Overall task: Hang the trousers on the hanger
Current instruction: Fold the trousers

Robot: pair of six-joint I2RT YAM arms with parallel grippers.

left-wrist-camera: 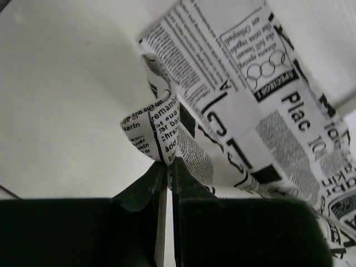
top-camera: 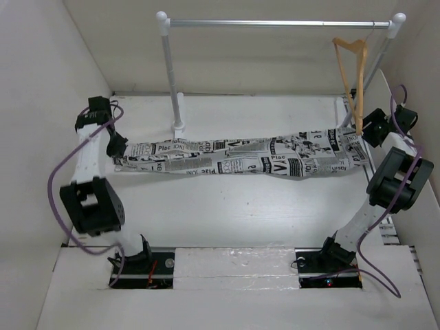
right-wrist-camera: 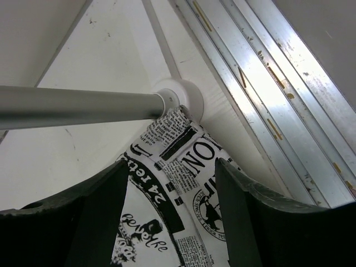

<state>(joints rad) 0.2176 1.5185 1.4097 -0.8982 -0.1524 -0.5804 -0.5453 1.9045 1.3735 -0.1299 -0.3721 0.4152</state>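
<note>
The trousers (top-camera: 234, 159), white with black newspaper print, lie stretched across the table from left to right. My left gripper (top-camera: 118, 150) is shut on their left end; in the left wrist view the fingertips pinch a fold of the fabric (left-wrist-camera: 161, 139). My right gripper (top-camera: 373, 130) is open over their right end. In the right wrist view the printed cloth (right-wrist-camera: 183, 178) lies between the spread fingers (right-wrist-camera: 236, 206), which do not press it. The tan wooden hanger (top-camera: 353, 65) hangs tilted from the rail's right end, its lower tip close to my right gripper.
The silver rail (top-camera: 275, 23) on white posts spans the back of the table. Its left post (top-camera: 172, 75) stands just behind the trousers. Its right post (right-wrist-camera: 83, 107) and base (right-wrist-camera: 186, 95) are close to my right gripper. Aluminium tracks (right-wrist-camera: 267, 83) run along the right wall.
</note>
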